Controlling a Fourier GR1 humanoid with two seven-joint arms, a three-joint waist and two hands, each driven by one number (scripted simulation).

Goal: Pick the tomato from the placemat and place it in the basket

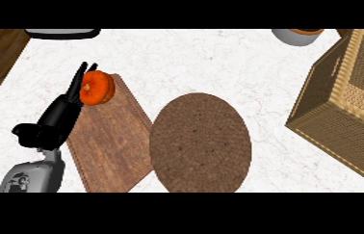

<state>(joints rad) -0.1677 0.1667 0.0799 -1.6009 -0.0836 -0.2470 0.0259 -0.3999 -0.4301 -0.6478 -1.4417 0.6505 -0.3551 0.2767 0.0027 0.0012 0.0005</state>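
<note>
Tomato point(97, 87): seen at the far left end of the board point(110, 141), orange-red, tilted on its side, just beside the left hand's fingers.
Left hand point(62, 113): stretched up from the lower left edge; fingers point(77, 81) held straight and close together, laid along the tomato's left side. A curl round it is not seen; whether they touch cannot be told.
Right hand: not seen anywhere.
Board: brown wood, set at a slant on the white counter point(206, 59), its right edge just beside the mat point(201, 142).
Mat: round, dark brown, woven, lying near the middle with nothing on it.
Basket point(334, 98): wicker, found at the right edge, well apart from the tomato.
Pot point(297, 35): grey, cut off at the top right, near the basket.
Dark object point(62, 33): partly shown at the top left; what it is cannot be told.
</note>
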